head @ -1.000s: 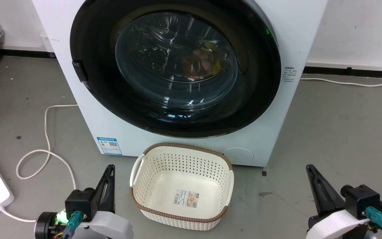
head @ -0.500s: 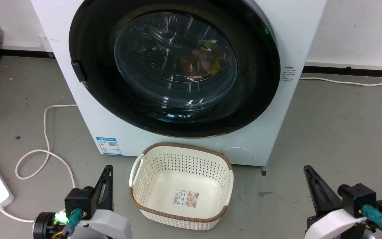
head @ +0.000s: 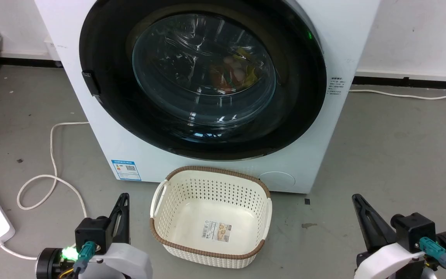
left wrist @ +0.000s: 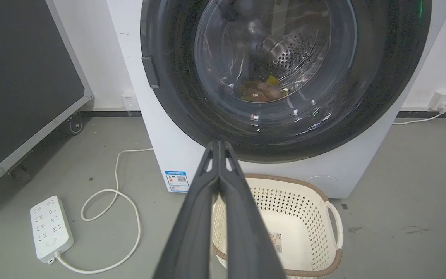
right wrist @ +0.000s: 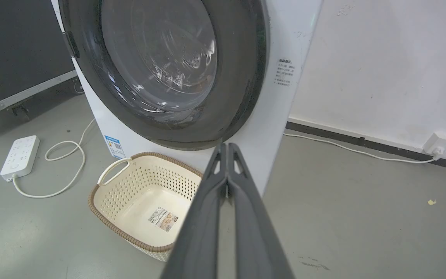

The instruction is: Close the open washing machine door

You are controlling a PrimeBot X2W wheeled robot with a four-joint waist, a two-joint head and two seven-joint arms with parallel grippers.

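The left gripper (head: 125, 196) and right gripper (head: 355, 197) have edged toward nine o'clock in the head view, whose camera also drifted slightly.

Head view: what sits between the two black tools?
In the head view, a cream perforated basket stands on the floor between the left tool and right tool.

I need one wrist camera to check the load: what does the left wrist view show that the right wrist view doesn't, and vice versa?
Left wrist view: the perforated steel drum and colourful items through the washing machine door, beyond the shut left gripper. Right wrist view: a printed sticker right of the door, beyond the shut right gripper. Both: the door, cream basket, white power strip, blue label.
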